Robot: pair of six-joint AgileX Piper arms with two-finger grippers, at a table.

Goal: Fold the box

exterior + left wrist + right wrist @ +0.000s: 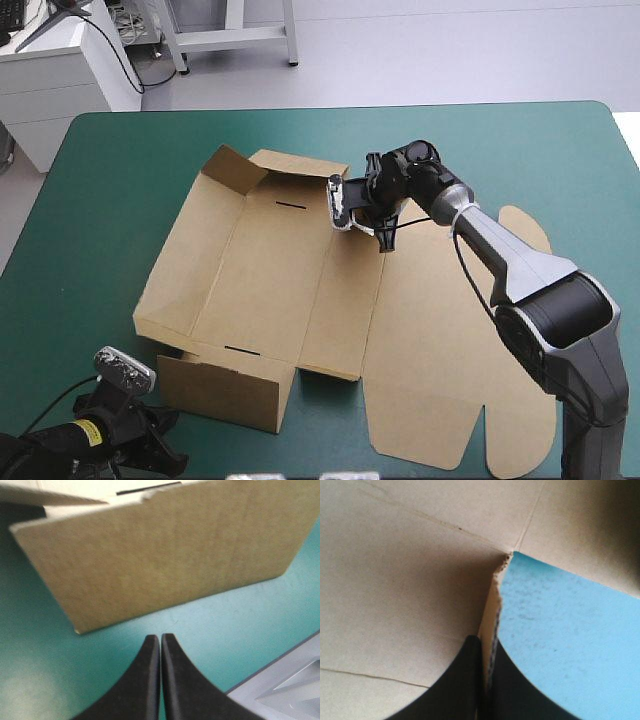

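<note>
High view: box (pixel 270 270), brown sheet mostly flat, some walls upturned.

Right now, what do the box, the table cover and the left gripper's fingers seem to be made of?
Box: brown cardboard, matte; creases and a ragged cut edge show. Cover: teal-green, smooth, probably a mat or cloth; unclear which. Left gripper's fingers: black, dull, likely rubber or plastic.

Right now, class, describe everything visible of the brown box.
The box is a cut sheet of brown board, mostly flat on the teal-green cover. Its near panel is bent down and its far-left flap stands raised. The right gripper is shut on its far edge; the left gripper, shut, points at the near panel without touching.
</note>
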